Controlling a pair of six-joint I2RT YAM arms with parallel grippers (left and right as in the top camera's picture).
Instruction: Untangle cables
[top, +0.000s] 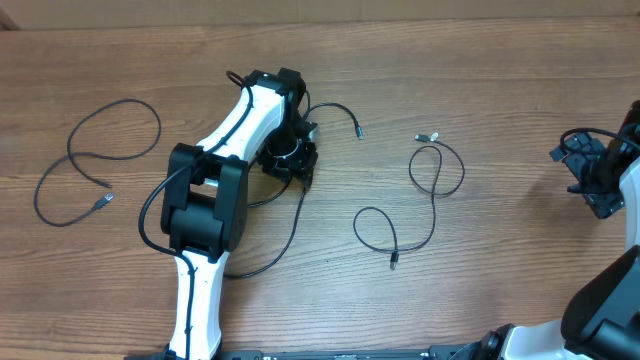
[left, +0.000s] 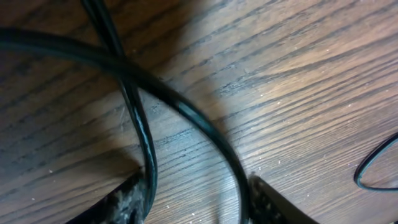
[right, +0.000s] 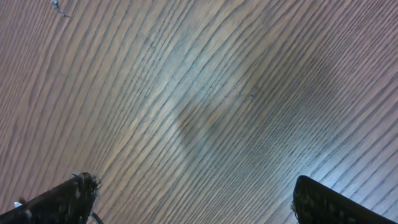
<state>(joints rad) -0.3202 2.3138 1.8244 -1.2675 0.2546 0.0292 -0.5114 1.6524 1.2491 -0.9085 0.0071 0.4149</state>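
Note:
Three thin black cables lie on the wooden table. One cable (top: 100, 150) curls at the far left. Another cable (top: 435, 185) forms two loops right of centre. The middle cable (top: 335, 108) runs under my left gripper (top: 290, 158), which is pressed down close to the table. In the left wrist view two strands of this cable (left: 186, 112) cross above the fingers, then pass down between them. My left gripper (left: 196, 210) is open, one strand lying against each finger and bare wood between. Far to the right, my right gripper (top: 598, 185) (right: 193, 199) is wide open over bare wood.
The white left arm (top: 215, 190) lies across the table's middle left and hides part of the middle cable. Another cable's loop (left: 376, 168) shows at the right edge of the left wrist view. A small mark (right: 58, 7) shows at the top left of the right wrist view.

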